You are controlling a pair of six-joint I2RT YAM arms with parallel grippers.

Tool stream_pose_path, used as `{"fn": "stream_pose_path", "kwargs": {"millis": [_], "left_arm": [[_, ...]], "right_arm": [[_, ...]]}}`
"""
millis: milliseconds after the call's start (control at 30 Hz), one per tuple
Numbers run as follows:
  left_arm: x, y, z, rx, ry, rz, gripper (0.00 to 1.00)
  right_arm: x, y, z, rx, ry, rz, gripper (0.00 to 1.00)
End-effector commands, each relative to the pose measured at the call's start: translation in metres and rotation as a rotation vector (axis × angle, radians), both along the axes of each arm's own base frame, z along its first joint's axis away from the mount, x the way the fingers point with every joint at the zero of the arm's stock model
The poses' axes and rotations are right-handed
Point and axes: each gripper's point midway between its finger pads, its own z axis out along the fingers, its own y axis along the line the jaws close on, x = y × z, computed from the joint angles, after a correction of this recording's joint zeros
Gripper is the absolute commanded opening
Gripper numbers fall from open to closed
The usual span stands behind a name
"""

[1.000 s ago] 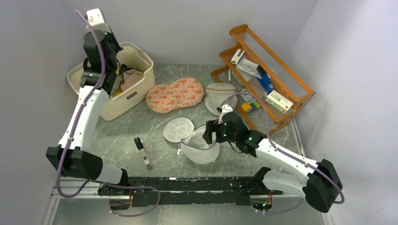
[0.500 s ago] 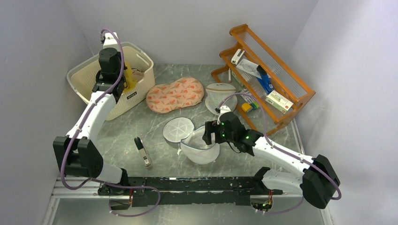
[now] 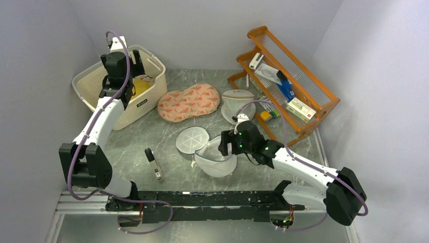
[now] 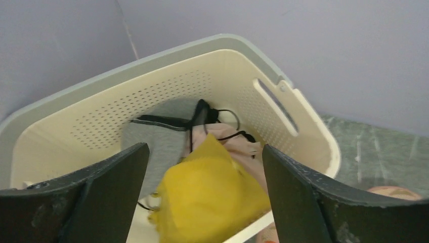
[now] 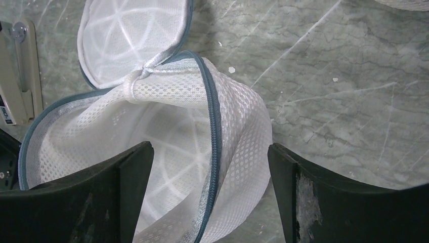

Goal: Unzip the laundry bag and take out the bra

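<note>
The white mesh laundry bag (image 3: 215, 163) lies unzipped mid-table, its round lid (image 3: 192, 140) flopped open to the far left. In the right wrist view the bag's (image 5: 167, 126) inside looks bare and its blue-zipped rim runs between the fingers of my right gripper (image 5: 210, 152), which is open just above it (image 3: 226, 144). My left gripper (image 3: 124, 58) hangs open over the cream basket (image 3: 146, 104). Beneath its spread fingers lies the yellow bra (image 4: 207, 197), blurred, inside the basket and free of the jaws. From above the bra (image 3: 140, 86) shows as a yellow patch.
The basket (image 4: 303, 111) also holds grey and pink clothes (image 4: 157, 142). A patterned pink pad (image 3: 188, 101), a cone-shaped mesh bag (image 3: 238, 104) and a wooden rack (image 3: 288, 76) with small items stand behind. A small stapler-like device (image 3: 154, 164) lies left of the bag.
My left gripper came down over the basket and opened, letting go of the yellow bra, which now lies inside. The right arm has barely moved.
</note>
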Motion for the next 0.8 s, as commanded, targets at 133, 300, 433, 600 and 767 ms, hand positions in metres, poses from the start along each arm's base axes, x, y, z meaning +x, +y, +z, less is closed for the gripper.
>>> {"fn": "stream_pose_path", "kwargs": {"millis": [133,300,433,600,767], "left_arm": [[-0.008,-0.029,0.048,-0.074,-0.119,-0.162,1.0],[-0.012,-0.049,0.057,-0.104,-0.137,-0.241,0.99],[-0.016,-0.072,0.062,-0.109,-0.142,-0.301,0.97],[-0.023,-0.092,0.068,-0.083,-0.153,-0.338,0.97],[-0.03,-0.101,0.075,-0.075,-0.172,-0.352,0.96]], "right_arm": [[0.003,-0.008,-0.001,-0.033,0.003,-0.046,0.79],[-0.001,-0.011,-0.013,-0.05,0.042,-0.06,0.59],[0.004,-0.008,-0.011,-0.048,0.026,-0.057,0.37],[0.026,0.001,0.01,-0.082,-0.042,-0.048,0.17],[0.053,0.001,0.026,-0.193,-0.126,-0.038,0.09]]}}
